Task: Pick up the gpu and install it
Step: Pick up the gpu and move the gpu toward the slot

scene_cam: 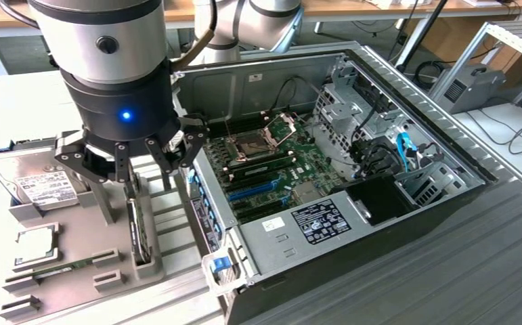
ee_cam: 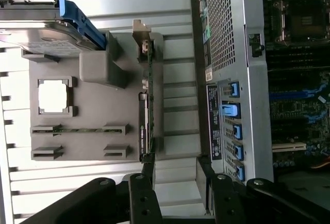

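The gpu (scene_cam: 138, 227) stands on its long edge in a slot of the grey holder (scene_cam: 71, 223), next to the computer case; I see it as a thin dark strip. In the wrist view the gpu (ee_cam: 146, 108) shows edge-on, green, with its silver bracket (ee_cam: 140, 32) at the far end. My gripper (scene_cam: 134, 169) hangs just above the card's upper end, open, with nothing between its dark fingers (ee_cam: 143, 195). In the wrist view my gripper (ee_cam: 178, 193) has one finger in line with the card's near end and the other toward the case.
The open computer case (scene_cam: 450, 145) lies at the exterior view's right, its motherboard with blue slots (scene_cam: 256, 191) exposed. The holder also carries a hard drive in a blue frame (scene_cam: 39, 181), a square processor (scene_cam: 35, 244) and a narrow memory stick (scene_cam: 62, 266).
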You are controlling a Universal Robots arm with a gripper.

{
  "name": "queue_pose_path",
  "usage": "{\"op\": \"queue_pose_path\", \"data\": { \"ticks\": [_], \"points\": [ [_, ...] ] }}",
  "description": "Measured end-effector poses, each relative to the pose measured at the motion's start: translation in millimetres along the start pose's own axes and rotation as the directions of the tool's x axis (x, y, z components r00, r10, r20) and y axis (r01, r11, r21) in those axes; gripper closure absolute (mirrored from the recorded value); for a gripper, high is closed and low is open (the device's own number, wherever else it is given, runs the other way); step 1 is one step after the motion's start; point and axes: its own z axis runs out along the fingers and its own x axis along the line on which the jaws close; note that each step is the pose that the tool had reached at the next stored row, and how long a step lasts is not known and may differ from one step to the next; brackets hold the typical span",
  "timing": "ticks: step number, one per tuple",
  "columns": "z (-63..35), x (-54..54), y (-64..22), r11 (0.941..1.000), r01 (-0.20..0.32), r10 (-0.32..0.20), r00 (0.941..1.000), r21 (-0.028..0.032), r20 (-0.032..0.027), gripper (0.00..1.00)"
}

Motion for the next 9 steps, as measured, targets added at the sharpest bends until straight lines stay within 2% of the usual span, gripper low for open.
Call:
{"op": "queue_pose_path", "data": {
  "ticks": [9],
  "points": [
    [5.2, 0.1, -0.5, 1.0000, 0.000, 0.000, 1.0000, -0.0001, 0.0001, 0.55]
  ]
}}
